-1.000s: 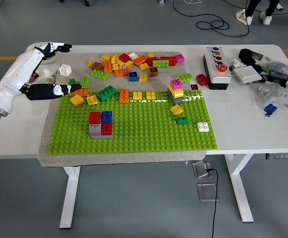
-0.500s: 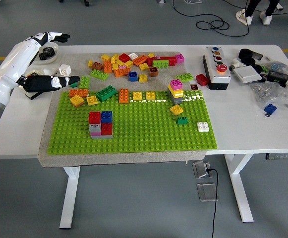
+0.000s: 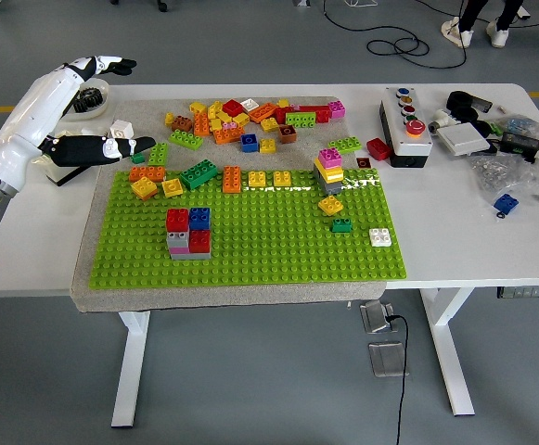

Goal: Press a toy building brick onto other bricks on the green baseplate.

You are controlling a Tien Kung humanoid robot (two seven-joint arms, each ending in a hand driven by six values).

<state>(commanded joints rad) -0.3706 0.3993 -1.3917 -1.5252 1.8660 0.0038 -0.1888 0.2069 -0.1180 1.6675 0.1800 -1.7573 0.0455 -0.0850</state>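
While the left hand (image 3: pixel 97 148) hovers flat and empty, fingers extended, beyond the green baseplate's (image 3: pixel 250 236) far left corner, loose bricks (image 3: pixel 250 119) lie heaped along the table's far edge. A red, blue and grey stack (image 3: pixel 188 233) stands on the baseplate's left half.

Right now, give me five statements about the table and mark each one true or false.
1. The left hand hovers off the baseplate's left edge, holding nothing. True.
2. A red-and-blue stack stands on the baseplate's left half. True.
3. The pink-topped stack stands at the baseplate's near edge. False: it is near the far edge.
4. The button box sits on the baseplate. False: it sits on the bare table, right of the baseplate.
5. A loose brick pile lies beyond the baseplate. True.
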